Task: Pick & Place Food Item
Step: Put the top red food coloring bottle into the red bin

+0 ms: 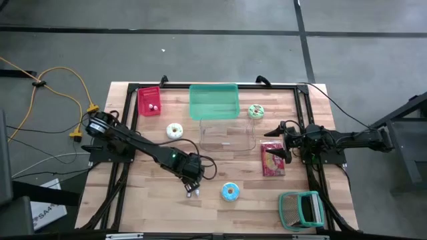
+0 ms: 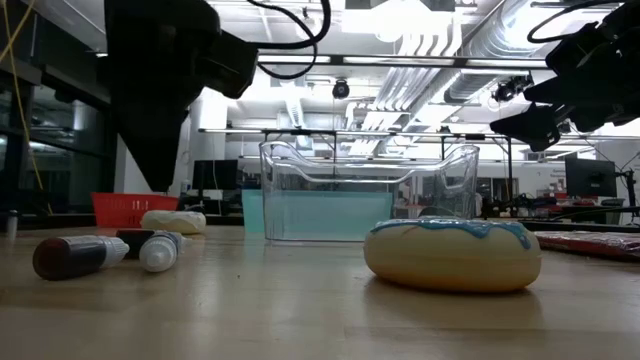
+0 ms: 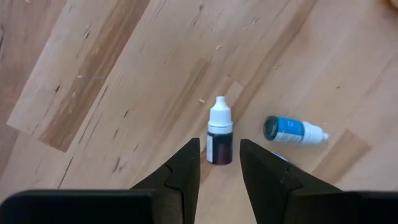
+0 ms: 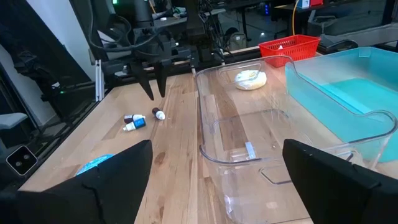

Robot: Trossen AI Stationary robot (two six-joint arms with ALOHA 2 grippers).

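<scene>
- Bottles: a dark dropper bottle with a white cap (image 3: 219, 138) lies on the wooden table (image 1: 153, 213), just ahead of the left gripper (image 3: 219, 163), whose narrowly parted fingers hover above, gripping nothing; a blue-labelled bottle (image 3: 293, 130) lies just beside it.
- Blue-iced donut (image 2: 452, 254) sits near the table's front, close to the bottles.
- Clear plastic container (image 4: 245, 140) stands mid-table, with a teal bin (image 1: 214, 101) behind it and a white-iced donut (image 1: 175, 131) to its left.
- Red basket (image 1: 149, 101) sits at the back left; a green-iced donut (image 1: 255, 111) at the back right.
- Right gripper (image 4: 211, 174) hangs wide open and empty above a red snack packet (image 1: 272, 160), facing the container.
- Teal-handled basket (image 1: 301, 208) rests at the front right corner.
</scene>
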